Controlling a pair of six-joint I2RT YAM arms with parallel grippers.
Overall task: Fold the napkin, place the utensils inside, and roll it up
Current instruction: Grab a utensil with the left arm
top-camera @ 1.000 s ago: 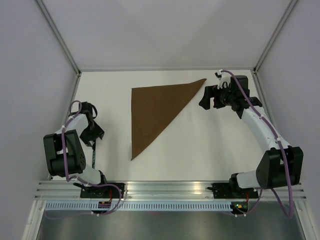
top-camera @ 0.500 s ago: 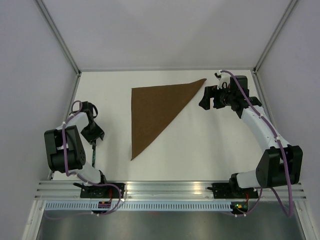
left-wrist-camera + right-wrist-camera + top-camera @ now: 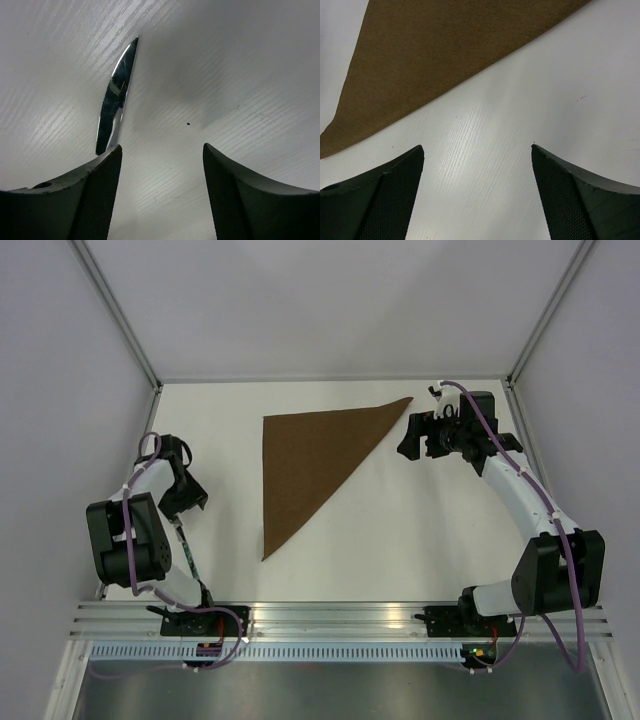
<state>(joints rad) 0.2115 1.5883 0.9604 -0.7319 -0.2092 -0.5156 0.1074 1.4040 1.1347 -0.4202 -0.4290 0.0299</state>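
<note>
Brown cloth, the napkin [image 3: 310,465], lies flat on the white bench [image 3: 440,530] as 1 triangle. Its long straight side runs from near the far edge down toward the near edge, and its sharpest tip reaches out toward the far right corner. From the right wrist view we see its slanted edge [image 3: 445,60] crossing the top of the frame.

The knife [image 3: 185,550] lies close to the left edge, toward the near left corner, well apart from the napkin. From the left wrist view we log its silvery blade [image 3: 116,100] flat on the bench, the near end passing out of sight behind 1 finger.

Left end effector [image 3: 183,498]: over the knife, 2 fingers spread wide [image 3: 162,150], only bare bench between them, nothing gripped.

Right end effector [image 3: 408,437]: just off the napkin's far right tip, fingers likewise wide apart [image 3: 477,147], holding nothing.
</note>
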